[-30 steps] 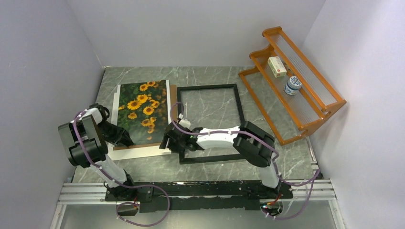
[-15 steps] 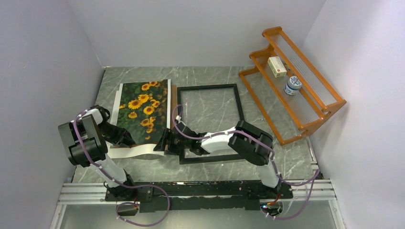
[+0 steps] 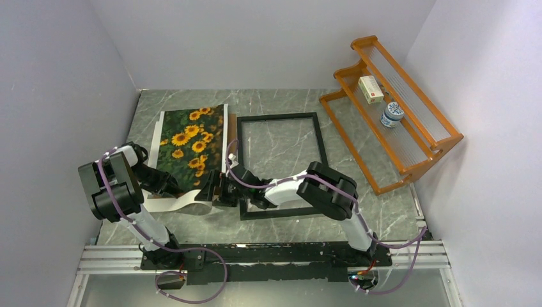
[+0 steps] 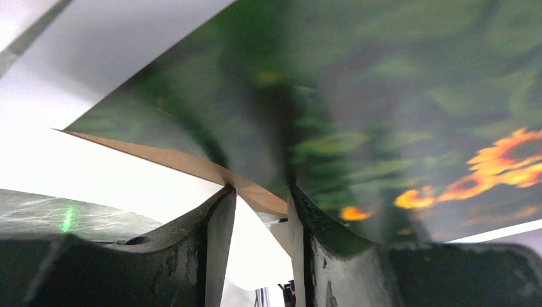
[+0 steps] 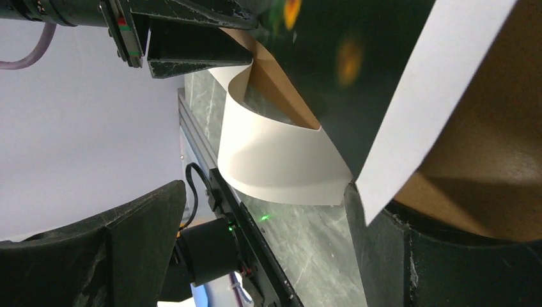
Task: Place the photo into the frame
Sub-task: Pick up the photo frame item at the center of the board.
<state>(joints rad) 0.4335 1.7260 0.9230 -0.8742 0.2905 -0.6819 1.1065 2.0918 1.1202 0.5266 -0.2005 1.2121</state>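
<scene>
The sunflower photo (image 3: 190, 144) lies left of centre with its near edge raised off the table. The black frame (image 3: 276, 117) lies flat to its right, with only marble showing inside it. My left gripper (image 3: 171, 187) is at the photo's near-left edge. In the left wrist view the jaws (image 4: 259, 198) stand apart, their tips against a brown edge (image 4: 192, 167) under the photo (image 4: 383, 96), with nothing pinched. My right gripper (image 3: 214, 192) is at the near-right corner, wide open (image 5: 265, 192), and one finger (image 5: 383, 230) sits under the white mat and brown board (image 5: 486, 128).
A white mat (image 3: 185, 201) curls down from under the photo onto the table. An orange wooden rack (image 3: 409, 137) at the back right holds a small box (image 3: 371, 89) and a jar (image 3: 392, 115). White walls close in on the left, back and right sides.
The photo's near edge has risen and the white mat now curls under it. My right gripper slid left to the photo's corner and opened wider. The left gripper barely moved.
</scene>
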